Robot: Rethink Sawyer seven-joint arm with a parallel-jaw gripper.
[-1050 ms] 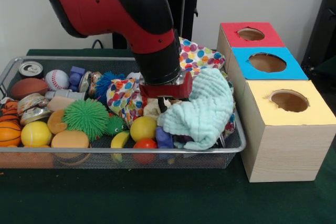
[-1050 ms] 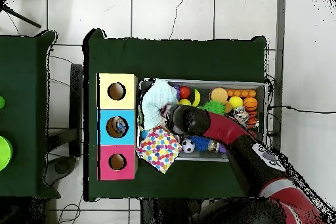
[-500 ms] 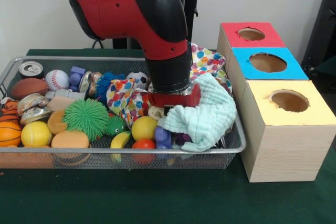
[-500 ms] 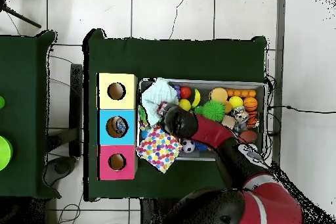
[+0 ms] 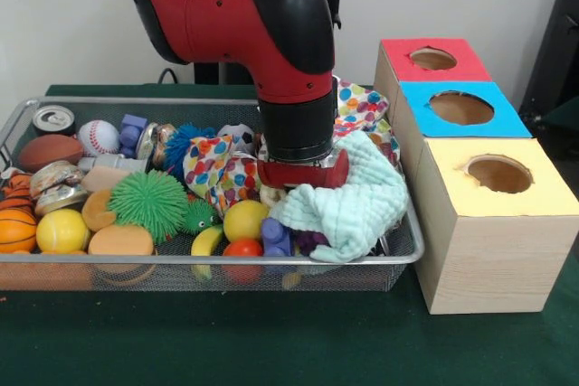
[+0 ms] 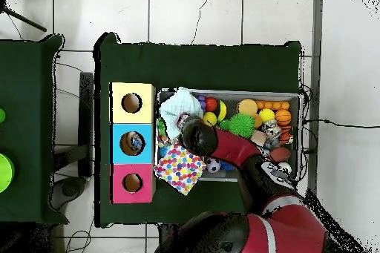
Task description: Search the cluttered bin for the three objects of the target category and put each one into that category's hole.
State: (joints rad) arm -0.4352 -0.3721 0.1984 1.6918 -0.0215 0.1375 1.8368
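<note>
The silver wire-mesh bin (image 5: 208, 262) is full of toys, balls and cloths; it also shows in the overhead view (image 6: 297, 98). My gripper (image 5: 302, 174) is lowered into the bin's right part, between a mint-green cloth (image 5: 357, 205) and a polka-dot cloth (image 5: 217, 164). Its tips are buried in the clutter. In the overhead view the gripper (image 6: 187, 127) sits by the mint cloth (image 6: 178, 105). No crushed clear plastic bottle shows in the bin. The blue box's hole (image 6: 133, 142) has something inside that I cannot make out.
Red (image 5: 432, 61), blue (image 5: 463, 108) and yellow (image 5: 493, 178) boxes with round holes stand to the right of the bin. Metal cans (image 5: 52, 118), a spiky green ball (image 5: 149, 199), yellow balls (image 5: 61, 230), a baseball (image 5: 99, 136) and basketballs fill the bin's left.
</note>
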